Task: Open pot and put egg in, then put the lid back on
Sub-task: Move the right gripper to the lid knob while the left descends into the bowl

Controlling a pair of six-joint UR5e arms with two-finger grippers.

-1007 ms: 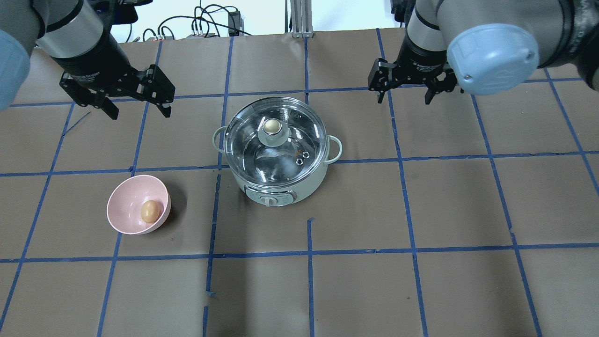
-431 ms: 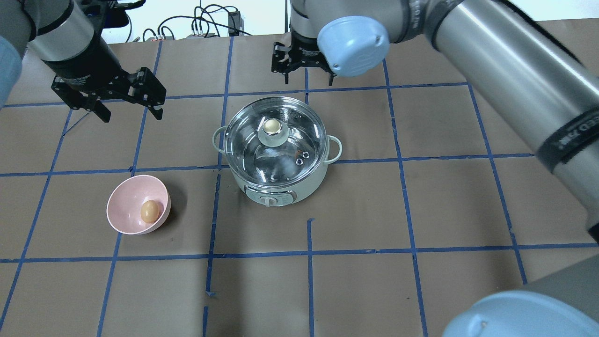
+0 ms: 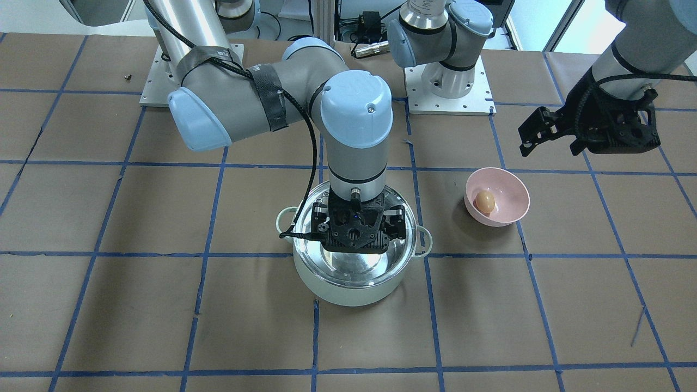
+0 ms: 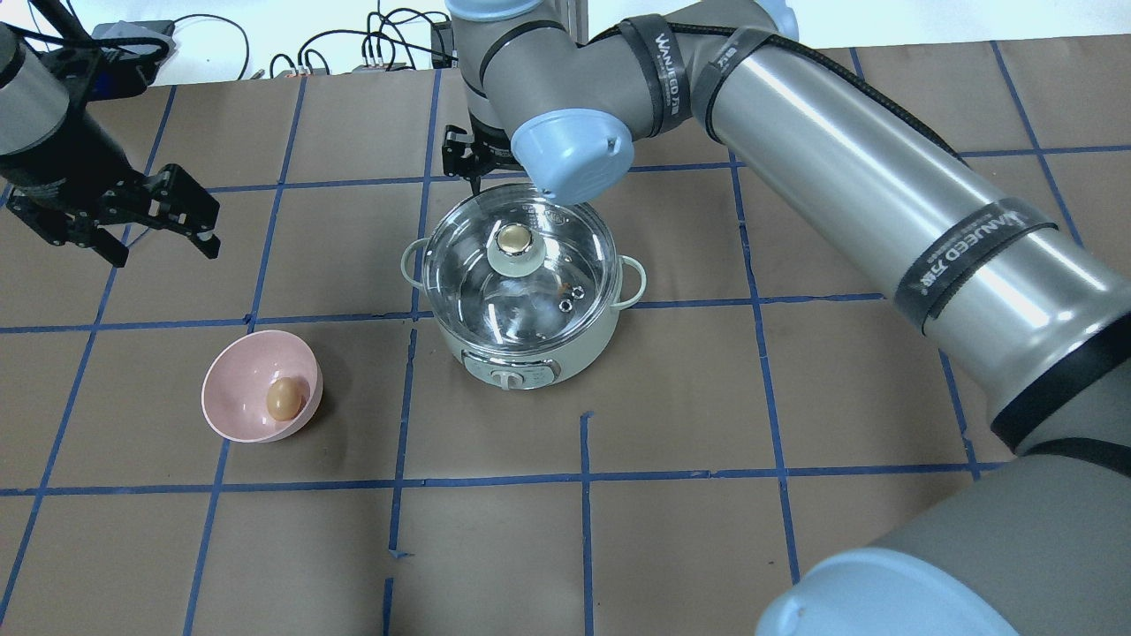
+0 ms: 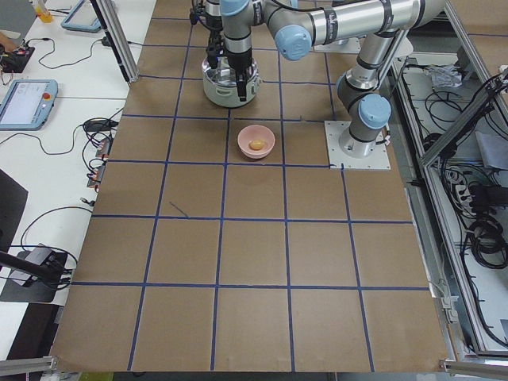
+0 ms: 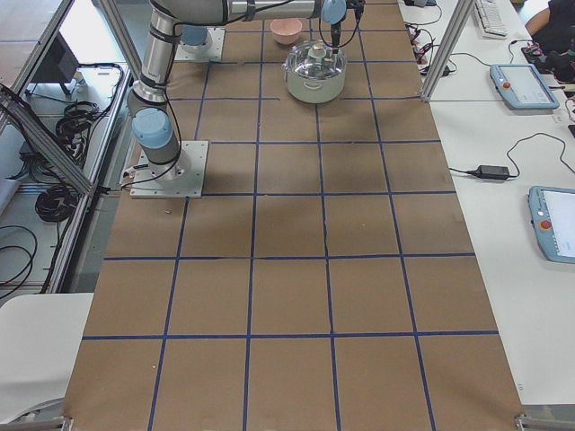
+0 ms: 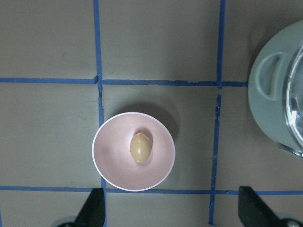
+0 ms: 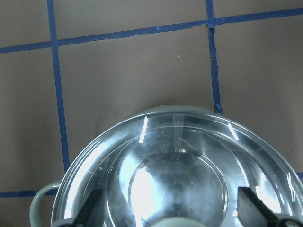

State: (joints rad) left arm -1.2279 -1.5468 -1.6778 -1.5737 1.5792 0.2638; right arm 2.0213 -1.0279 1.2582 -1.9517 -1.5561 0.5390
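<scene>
The mint-green pot point(image 4: 530, 358) stands mid-table with the glass lid point(image 4: 552, 287) on it, beige knob point(image 4: 512, 238) on top. The egg point(image 4: 283, 398) lies in a pink bowl point(image 4: 231, 389) to the pot's left. My right gripper point(image 3: 356, 242) is open and hovers over the lid, apart from it; its wrist view shows the lid point(image 8: 175, 170) right below. My left gripper point(image 4: 159, 243) is open and empty, above the table behind the bowl. Its wrist view looks down on the egg point(image 7: 140, 147) and the pot's edge point(image 7: 274, 94).
The table is brown paper with a blue tape grid. The right arm's long forearm point(image 4: 884, 203) crosses above the table's right half. Cables and boxes point(image 4: 380, 53) lie beyond the far edge. The arm bases point(image 3: 446, 92) stand in front of the pot.
My right gripper has swung from the back right across to above the pot's lid. My left gripper has shifted to the left and a little nearer. Pot, lid, bowl and egg have not moved.
</scene>
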